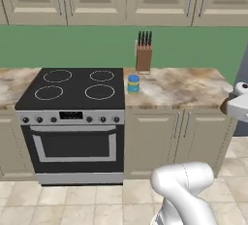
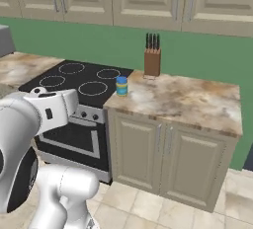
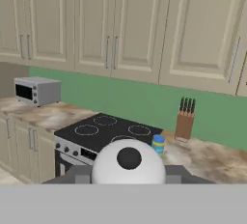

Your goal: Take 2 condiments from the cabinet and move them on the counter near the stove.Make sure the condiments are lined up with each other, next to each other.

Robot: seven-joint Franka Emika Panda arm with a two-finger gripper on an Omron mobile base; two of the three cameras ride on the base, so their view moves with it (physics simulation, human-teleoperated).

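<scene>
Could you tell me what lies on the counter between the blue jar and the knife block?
Nothing: in both base views the stretch of counter between the jar and the knife block is bare marbled stone.

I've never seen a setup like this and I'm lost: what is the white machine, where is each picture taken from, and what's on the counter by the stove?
All three are rendered pictures of a simulated kitchen. The white shape is a robot arm on a base that can drive. Two cameras ride on that base, behind the arm to its left and right, looking forward and down. The third sits on the hand, so it sees the room from the hand's tilt.

On the marbled counter beside the black stove stands a blue jar with a yellow band, close to the stove's edge. Behind it is a wooden knife block. Farther left, the hand view shows a toaster oven.

The gripper is shut; whether it holds anything cannot be told.
</scene>
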